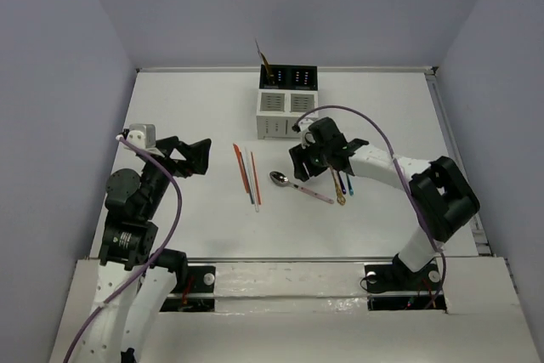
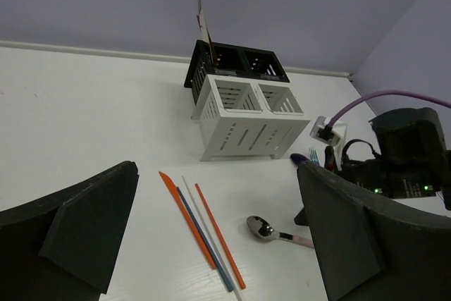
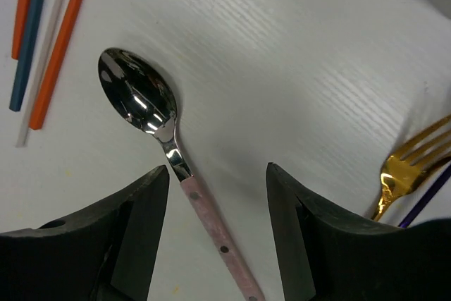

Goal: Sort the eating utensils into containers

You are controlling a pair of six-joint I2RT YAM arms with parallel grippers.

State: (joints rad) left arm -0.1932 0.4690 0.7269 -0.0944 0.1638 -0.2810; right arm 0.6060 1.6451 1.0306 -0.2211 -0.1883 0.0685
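Little is sorted: one slim utensil [image 1: 265,64] stands in the black slatted caddy [image 1: 287,112] at the middle of the far edge. Orange and pale chopsticks [image 1: 248,176], a pink-handled silver spoon [image 3: 137,100], a gold fork [image 3: 409,167] and blue-purple pieces [image 1: 347,183] lie mid-table. The right gripper [image 3: 217,174], released, straddles the spoon's handle. The left gripper [image 1: 204,156] gapes near the left edge. The caddy looks unobstructed.

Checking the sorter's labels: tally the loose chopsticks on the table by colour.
orange chopsticks: 2
blue chopstick: 1
white chopstick: 1
Total: 4
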